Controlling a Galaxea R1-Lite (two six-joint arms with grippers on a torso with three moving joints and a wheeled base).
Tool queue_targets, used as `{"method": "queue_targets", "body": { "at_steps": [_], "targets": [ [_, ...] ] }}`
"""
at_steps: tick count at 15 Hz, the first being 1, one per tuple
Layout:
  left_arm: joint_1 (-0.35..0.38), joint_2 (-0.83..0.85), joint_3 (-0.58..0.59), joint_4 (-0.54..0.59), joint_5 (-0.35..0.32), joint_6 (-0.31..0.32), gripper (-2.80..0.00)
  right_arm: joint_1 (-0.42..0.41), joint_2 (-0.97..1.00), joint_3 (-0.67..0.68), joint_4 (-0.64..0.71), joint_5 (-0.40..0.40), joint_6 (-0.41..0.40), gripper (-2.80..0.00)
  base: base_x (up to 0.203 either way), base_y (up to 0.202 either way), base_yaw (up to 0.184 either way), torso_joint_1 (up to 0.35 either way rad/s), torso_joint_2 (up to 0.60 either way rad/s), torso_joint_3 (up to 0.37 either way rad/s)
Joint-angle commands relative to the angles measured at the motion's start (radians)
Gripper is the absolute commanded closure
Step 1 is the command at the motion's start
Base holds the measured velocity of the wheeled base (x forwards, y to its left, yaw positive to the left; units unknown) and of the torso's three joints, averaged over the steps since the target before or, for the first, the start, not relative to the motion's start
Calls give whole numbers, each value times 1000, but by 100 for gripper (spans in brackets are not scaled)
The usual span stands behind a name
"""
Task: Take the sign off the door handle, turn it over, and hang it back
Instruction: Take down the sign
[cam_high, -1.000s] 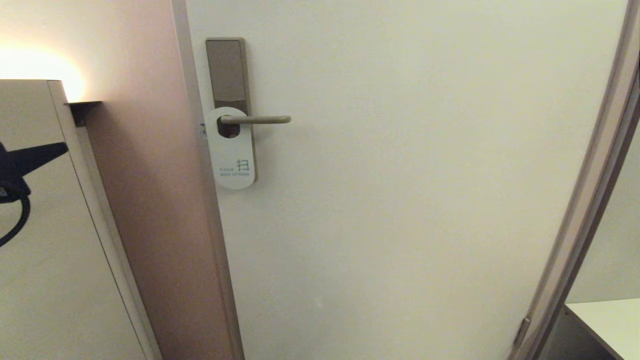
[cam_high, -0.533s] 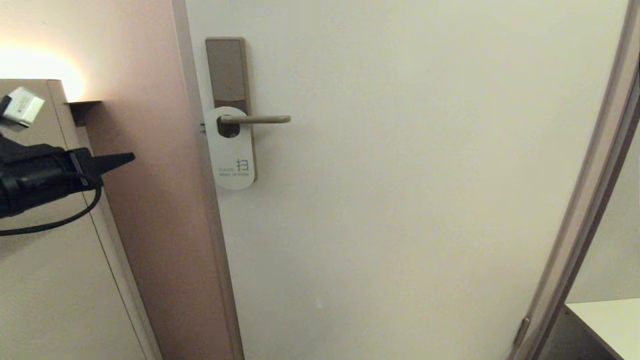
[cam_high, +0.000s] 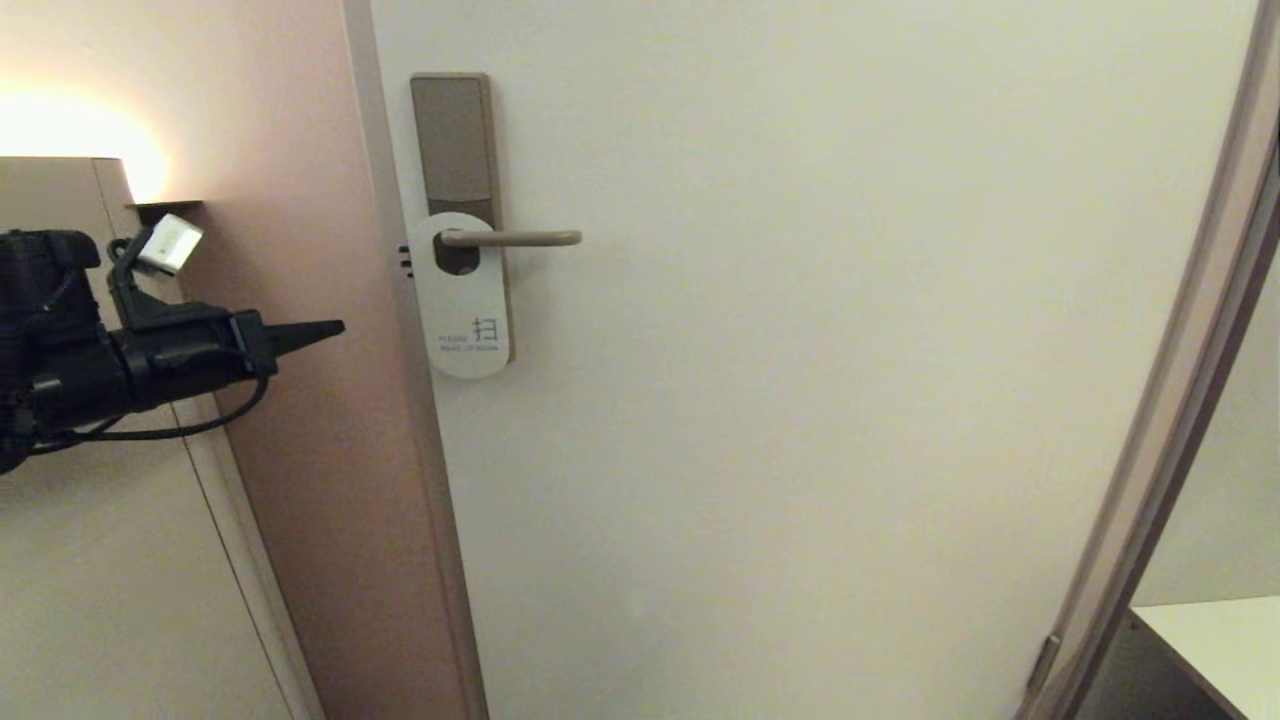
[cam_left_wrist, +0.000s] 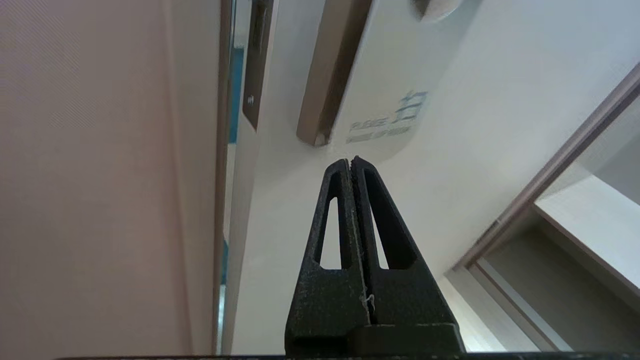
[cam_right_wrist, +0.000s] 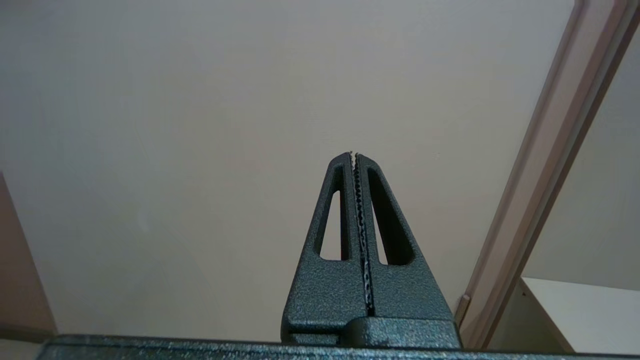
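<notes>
The sign (cam_high: 462, 300) hangs by its round hole on the door handle (cam_high: 515, 238), white face with grey lettering outward, against the bronze-grey lock plate (cam_high: 452, 140). My left gripper (cam_high: 335, 327) is shut and empty, reaching in from the left at the height of the sign's lower half, a short way left of the door's edge. In the left wrist view the sign (cam_left_wrist: 395, 100) lies just beyond the shut left gripper (cam_left_wrist: 350, 160), apart from it. My right gripper (cam_right_wrist: 353, 154) is shut and empty, pointing at bare door; it is outside the head view.
The cream door (cam_high: 850, 400) fills the middle, with a pinkish wall (cam_high: 290, 150) to its left and a cabinet (cam_high: 90, 560) at far left behind my left arm. The door frame (cam_high: 1170, 420) runs down the right, with a white surface (cam_high: 1220, 640) at the lower right.
My left arm has swung in from the left edge toward the door, its shut tip now much nearer the sign. The sign, the handle and the right gripper have not moved.
</notes>
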Motion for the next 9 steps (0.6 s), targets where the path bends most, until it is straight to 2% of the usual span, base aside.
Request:
{"method": "queue_targets", "body": {
  "at_steps": [1, 9],
  "targets": [
    [-13, 46, -9, -4, -5, 0, 0, 1, 2, 0, -1, 2, -1, 0, 0, 0, 0, 0, 0, 0],
    [-51, 90, -27, -38, -5, 0, 0, -1, 1, 0, -1, 1, -1, 0, 0, 0, 0, 0, 0, 0]
  ]
}}
